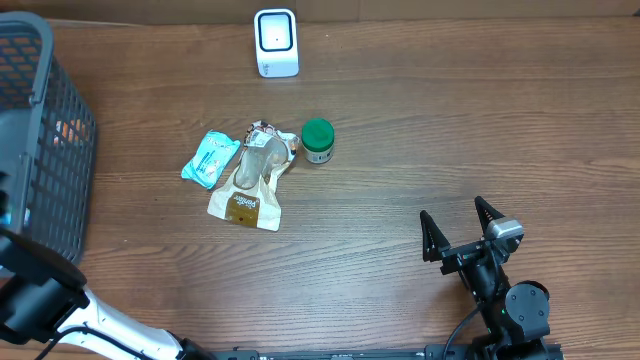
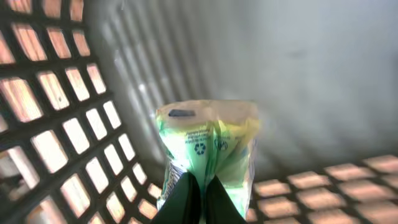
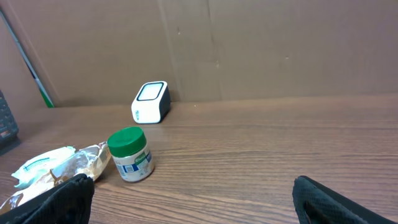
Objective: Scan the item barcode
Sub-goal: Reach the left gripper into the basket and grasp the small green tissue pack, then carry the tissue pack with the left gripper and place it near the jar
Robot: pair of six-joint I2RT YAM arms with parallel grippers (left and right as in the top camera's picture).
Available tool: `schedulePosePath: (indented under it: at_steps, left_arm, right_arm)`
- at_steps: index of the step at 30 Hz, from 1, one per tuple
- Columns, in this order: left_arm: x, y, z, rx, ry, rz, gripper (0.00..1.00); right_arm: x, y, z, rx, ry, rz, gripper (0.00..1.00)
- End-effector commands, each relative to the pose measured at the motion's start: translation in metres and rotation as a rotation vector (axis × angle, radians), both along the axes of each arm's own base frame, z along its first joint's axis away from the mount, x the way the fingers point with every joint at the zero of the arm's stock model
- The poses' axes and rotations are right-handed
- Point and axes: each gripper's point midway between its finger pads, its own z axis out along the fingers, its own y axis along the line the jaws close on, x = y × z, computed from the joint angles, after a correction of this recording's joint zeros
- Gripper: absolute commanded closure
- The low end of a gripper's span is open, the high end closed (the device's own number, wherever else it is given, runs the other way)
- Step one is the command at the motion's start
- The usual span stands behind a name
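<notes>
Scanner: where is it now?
Overhead, the white scanner stands near the table's far edge, slightly left of centre, just beyond the green-lidded jar.

- The wooden table (image 1: pixel 430 130) is dark brown, its grain running from side to side across the top.
- Behind the table's far edge stands a plain brown wall (image 3: pixel 292 43) of board-like panels, divided by a vertical seam (image 3: pixel 216 56).
- At the table's far left, a thin rod (image 3: pixel 45 96) with a green lower end leans against that wall.
- Even light leaves a soft, pale sheen on the table near the wall.
</notes>
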Motion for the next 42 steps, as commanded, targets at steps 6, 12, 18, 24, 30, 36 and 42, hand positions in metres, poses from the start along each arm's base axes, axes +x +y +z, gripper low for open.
schedulePosePath:
  at_steps: [6,12,18,24,30,36,42]
  left_arm:
    - [0.051,-0.028,0.149,0.058,-0.459,-0.124,0.96]
    - [0.070,-0.100,0.221,0.063,-0.683,-0.353,0.96]
    - [0.090,-0.227,0.230,0.006,-0.637,-0.766,0.96]
    - [0.104,-0.342,0.180,-0.122,-0.471,-1.108,0.96]
    - [0.091,-0.435,0.109,-0.233,-0.277,-1.346,0.96]
    - [0.071,-0.492,0.022,-0.246,-0.120,-1.388,0.96]
    - [0.059,-0.523,-0.036,-0.249,-0.112,-1.404,0.95]
  right_arm:
    - [0.001,-0.001,-0.003,-0.001,0.000,-0.006,0.00]
    - [0.001,-0.001,-0.003,-0.001,0.000,-0.006,0.00]
    - [0.001,-0.001,-0.003,-0.001,0.000,-0.006,0.00]
    - [0.001,-0.001,-0.003,-0.001,0.000,-0.006,0.00]
    - [0.001,-0.001,-0.003,-0.001,0.000,-0.006,0.00]
    - [0.001,-0.001,-0.003,-0.001,0.000,-0.006,0.00]
    - [0.001,-0.001,-0.003,-0.001,0.000,-0.006,0.00]
